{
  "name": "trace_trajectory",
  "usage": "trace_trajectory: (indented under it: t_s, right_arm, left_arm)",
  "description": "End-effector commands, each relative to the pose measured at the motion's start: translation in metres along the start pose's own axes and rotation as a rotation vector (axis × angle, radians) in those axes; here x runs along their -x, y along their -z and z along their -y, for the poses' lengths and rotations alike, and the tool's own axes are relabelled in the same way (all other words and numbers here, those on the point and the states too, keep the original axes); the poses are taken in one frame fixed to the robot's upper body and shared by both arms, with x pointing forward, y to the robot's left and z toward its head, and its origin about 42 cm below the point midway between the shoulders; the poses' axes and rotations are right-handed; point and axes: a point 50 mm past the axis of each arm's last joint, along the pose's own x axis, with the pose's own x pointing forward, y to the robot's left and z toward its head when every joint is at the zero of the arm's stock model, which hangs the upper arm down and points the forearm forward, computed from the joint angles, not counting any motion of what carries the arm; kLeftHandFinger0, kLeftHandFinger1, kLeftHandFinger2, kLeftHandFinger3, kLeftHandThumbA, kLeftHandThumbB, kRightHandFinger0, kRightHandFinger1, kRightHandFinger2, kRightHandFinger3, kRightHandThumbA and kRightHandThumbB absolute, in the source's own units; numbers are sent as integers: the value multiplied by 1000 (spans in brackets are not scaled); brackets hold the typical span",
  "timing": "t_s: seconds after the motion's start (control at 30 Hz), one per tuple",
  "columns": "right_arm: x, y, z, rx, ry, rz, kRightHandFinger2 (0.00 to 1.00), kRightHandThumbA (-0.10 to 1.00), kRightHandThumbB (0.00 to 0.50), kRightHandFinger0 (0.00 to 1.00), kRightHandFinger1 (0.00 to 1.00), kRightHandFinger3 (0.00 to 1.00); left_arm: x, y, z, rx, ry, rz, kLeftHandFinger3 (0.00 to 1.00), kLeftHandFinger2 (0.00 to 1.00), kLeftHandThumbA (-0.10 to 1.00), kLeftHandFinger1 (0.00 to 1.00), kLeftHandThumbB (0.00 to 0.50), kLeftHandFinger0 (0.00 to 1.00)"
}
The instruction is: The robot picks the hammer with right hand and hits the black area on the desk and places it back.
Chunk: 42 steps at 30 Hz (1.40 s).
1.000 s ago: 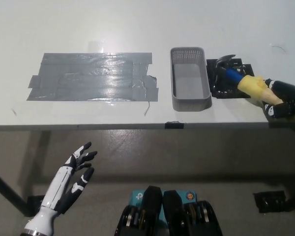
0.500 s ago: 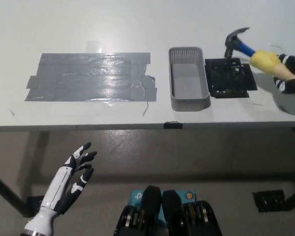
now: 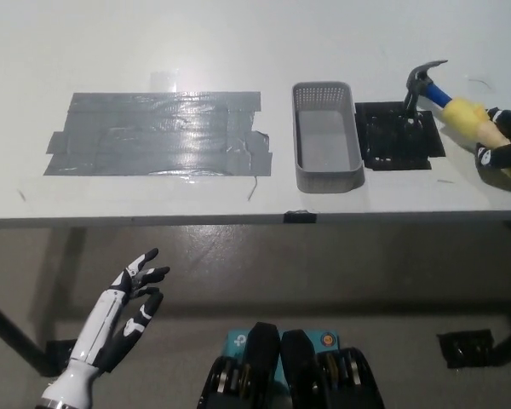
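Head view:
Right hand (image 3: 499, 143): clenched on the hammer (image 3: 447, 95), head held above the black pad's (image 3: 399, 136) far right corner.
Beside it: a grey basket (image 3: 327, 175); grey tape patch (image 3: 157, 133) well apart.
Left hand (image 3: 133, 300): released, fingers spread, below the desk (image 3: 238, 51) edge.

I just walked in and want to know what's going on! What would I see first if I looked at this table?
First you'd spot the hammer with its yellow and blue handle, gripped in the robot's black right hand at the table's far right, its head raised over a small black mat. Next to that sits a grey basket, and a big patch of shiny grey tape covers the left side. The white left hand rests open below the table edge.
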Motion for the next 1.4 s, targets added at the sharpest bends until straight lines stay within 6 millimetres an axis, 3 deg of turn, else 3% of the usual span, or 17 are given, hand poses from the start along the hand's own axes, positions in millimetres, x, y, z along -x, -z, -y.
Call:
trace_trajectory:
  t_s: [0.0,0.03,0.07,0.13,0.2,0.27,0.43,0.57,0.67,0.73,0.83,0.97,1.03,1.07,1.13,1.23,1.37]
  right_arm:
    - [-3,-9,13,36,117,17,1000,267,226,750,1000,1000]
    - [-4,-10,15,-15,89,4,1000,403,263,1000,1000,1000]
    - [-4,-8,15,-56,55,-4,1000,452,267,1000,1000,1000]
    - [-4,-8,17,-3,52,-17,1000,594,376,1000,1000,1000]
    - [-1,-8,23,108,125,-5,1000,718,368,1000,1000,1000]
    - [2,-11,29,140,191,8,1000,821,420,1000,1000,1000]
    - [17,-26,51,109,430,118,1000,898,382,1000,1000,1000]
    - [41,-38,88,-32,728,267,1000,955,428,1000,1000,1000]
    - [54,-47,107,-61,838,313,1000,1000,402,1000,1000,1000]
    - [74,-59,131,-100,992,413,1000,1000,367,1000,1000,1000]
    - [114,-83,168,-201,1187,540,1000,1000,379,1000,1000,1000]
    - [168,-104,187,-310,1291,689,1000,1000,346,1000,1000,1000]
    - [190,-113,181,-300,1324,764,1000,1000,320,1000,1000,1000]
    - [215,-123,159,-286,1325,861,1000,1000,311,1000,1000,1000]
    - [231,-129,138,-262,1312,922,1000,1000,307,1000,1000,1000]
    - [257,-137,79,-265,1248,1002,1000,1000,381,1000,1000,1000]
    - [282,-135,-9,-230,1157,1194,1000,1000,343,1000,1000,1000]
  left_arm:
    - [-3,-11,-8,-24,-12,67,934,792,914,818,72,785]
    - [-4,-12,-9,-23,-13,70,933,789,915,816,72,784]
    - [-4,-11,-9,-25,-13,69,932,787,917,814,73,784]
    - [-3,-11,-10,-26,-14,67,928,781,922,811,81,787]
    - [-4,-11,-9,-24,-16,70,923,774,925,806,80,787]
    - [-4,-11,-9,-23,-14,67,922,773,925,807,79,790]
    - [-3,-11,-9,-27,-14,68,920,764,928,800,79,783]
    - [-3,-11,-9,-29,-14,67,921,764,925,800,76,783]
    - [-2,-12,-10,-35,-13,61,923,767,934,803,82,783]
    - [-2,-12,-9,-27,-17,65,921,763,931,803,84,787]
    - [-4,-12,-11,-33,-20,70,922,763,914,805,71,794]
    - [-6,-13,-12,-33,-18,73,925,767,916,807,72,803]
    - [-7,-14,-13,-35,-20,69,928,767,917,809,73,808]
    - [-7,-14,-13,-37,-21,72,929,767,922,810,82,812]
    - [-9,-15,-11,-38,-19,75,928,766,929,808,82,808]
    - [-10,-16,-12,-37,-23,77,923,765,937,800,83,790]
    - [-14,-17,-15,-28,-32,76,948,814,946,840,120,825]
